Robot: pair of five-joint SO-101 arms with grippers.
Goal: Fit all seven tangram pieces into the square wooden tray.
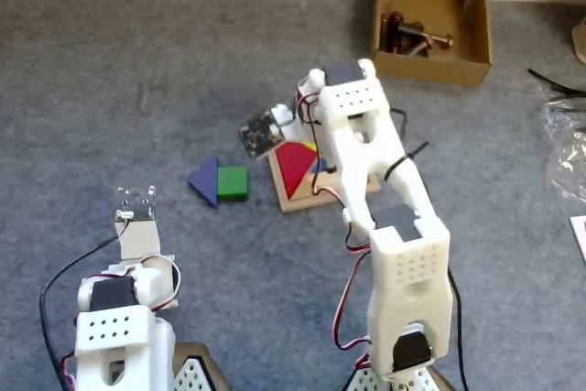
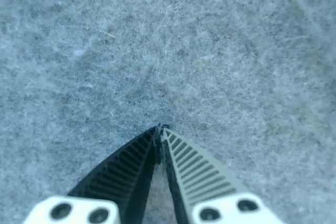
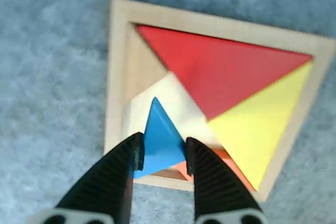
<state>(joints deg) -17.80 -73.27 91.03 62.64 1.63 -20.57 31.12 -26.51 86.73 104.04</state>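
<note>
The ribbed right gripper [image 3: 163,149] grasps a smooth light-blue triangle piece [image 3: 159,132] over the square wooden tray [image 3: 117,66]; the left gripper [image 2: 160,129] is clenched above fuzzy grey carpet [image 2: 210,51].

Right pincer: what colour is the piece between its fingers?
Blue; the triangle in the right pincer shows best in the right wrist view.

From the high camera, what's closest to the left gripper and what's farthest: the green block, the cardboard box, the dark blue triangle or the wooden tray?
1. dark blue triangle, just beside the left gripper.
2. green block, right next to the triangle.
3. wooden tray, past the block.
4. cardboard box, far off at the back.
</note>
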